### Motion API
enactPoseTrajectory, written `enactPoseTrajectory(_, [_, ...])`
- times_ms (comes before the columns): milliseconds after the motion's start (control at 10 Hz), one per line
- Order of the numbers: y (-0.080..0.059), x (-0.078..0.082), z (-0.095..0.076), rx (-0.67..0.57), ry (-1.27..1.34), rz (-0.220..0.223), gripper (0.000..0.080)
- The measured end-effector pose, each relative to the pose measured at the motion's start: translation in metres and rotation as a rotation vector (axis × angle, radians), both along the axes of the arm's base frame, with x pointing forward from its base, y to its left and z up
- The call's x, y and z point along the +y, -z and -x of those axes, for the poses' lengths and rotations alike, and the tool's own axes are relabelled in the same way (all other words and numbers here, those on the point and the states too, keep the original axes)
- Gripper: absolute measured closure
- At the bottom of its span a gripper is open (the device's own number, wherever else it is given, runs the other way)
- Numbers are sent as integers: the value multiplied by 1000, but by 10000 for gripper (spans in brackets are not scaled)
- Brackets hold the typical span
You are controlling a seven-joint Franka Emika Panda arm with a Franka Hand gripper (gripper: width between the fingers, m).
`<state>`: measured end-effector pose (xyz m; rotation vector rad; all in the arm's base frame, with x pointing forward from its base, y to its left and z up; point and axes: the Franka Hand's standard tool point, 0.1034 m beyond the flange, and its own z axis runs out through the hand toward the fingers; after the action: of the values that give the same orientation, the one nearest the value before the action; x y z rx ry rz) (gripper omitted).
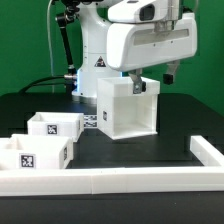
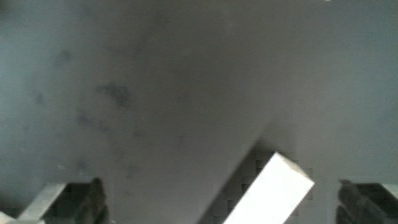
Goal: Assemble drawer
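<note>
Jaws stand wide apart on the gripper (image 1: 137, 87). In the wrist view a white wall (image 2: 276, 190) shows between the two fingers (image 2: 63, 200) with a gap on either side, so nothing is clamped. The gripper hangs in front and to the right of the housing (image 1: 128, 112), which stands upright near the middle of the black table (image 1: 175, 150). The near tray (image 1: 35, 157) and the far tray (image 1: 55, 126) sit at the exterior view's left, apart from the housing and close to the low rail (image 1: 130, 181).

The housing looks like thin, stiff plastic: probably light, smooth and a little slippery. The best hold is likely a pinch across the top edge of one wall, near its middle. An off-centre grip could let the tall hollow box swing or tip.

The fingertips show below the wrist body in the exterior view. The wrist view is blurred and cuts off the wall's lower part. Which wall it is cannot be told, and no knobs can be made out on the trays.
</note>
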<state>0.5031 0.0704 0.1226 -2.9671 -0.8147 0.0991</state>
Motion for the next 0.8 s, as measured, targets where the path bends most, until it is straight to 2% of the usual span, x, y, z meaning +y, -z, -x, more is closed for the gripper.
enactPoseTrajectory(200, [0,0,1,5,99,8,150])
enactPoseTrajectory(300, [-5,1,5,4,170,16,150])
enactPoseTrajectory(700, [-25,14,69,3,189,52,150])
enactPoseTrajectory(800, [-26,14,78,5,191,57,150])
